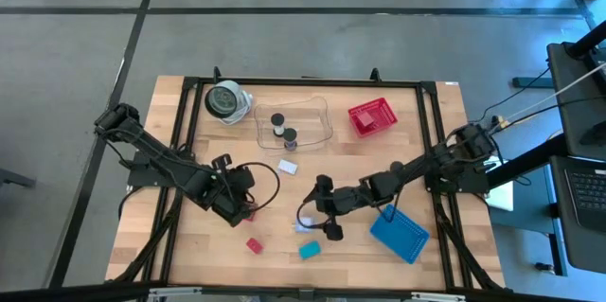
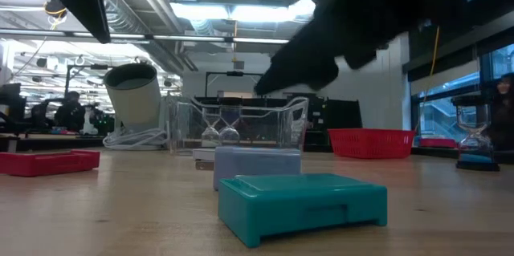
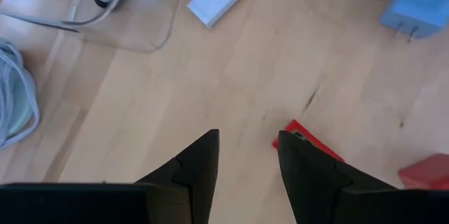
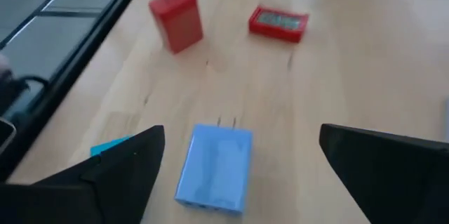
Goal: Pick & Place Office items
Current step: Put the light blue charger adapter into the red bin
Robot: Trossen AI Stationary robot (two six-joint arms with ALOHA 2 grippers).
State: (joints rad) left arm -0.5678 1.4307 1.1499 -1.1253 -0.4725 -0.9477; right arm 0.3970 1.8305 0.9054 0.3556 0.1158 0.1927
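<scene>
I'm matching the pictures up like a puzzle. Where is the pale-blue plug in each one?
High view: pale-blue plug, just above teal block.
Low view: middle, behind teal block.
Left wrist view, far beyond left gripper.
Right wrist view, between right gripper's open fingers.
Landmark: teal block, missing from left wrist.

In the left wrist view, the flat red case (image 3: 309, 144) is partly covered by 1 finger (image 3: 316, 182) of the left gripper (image 3: 247, 148), and a second red piece (image 3: 428, 171) is cut by the frame edge. In the high view, the pale-blue plug block (image 1: 308, 227) near the bench's front edge shows between the right gripper's open fingers. From table height, the teal box (image 2: 301, 204) screens the lower part of the pale-blue plug.
</scene>
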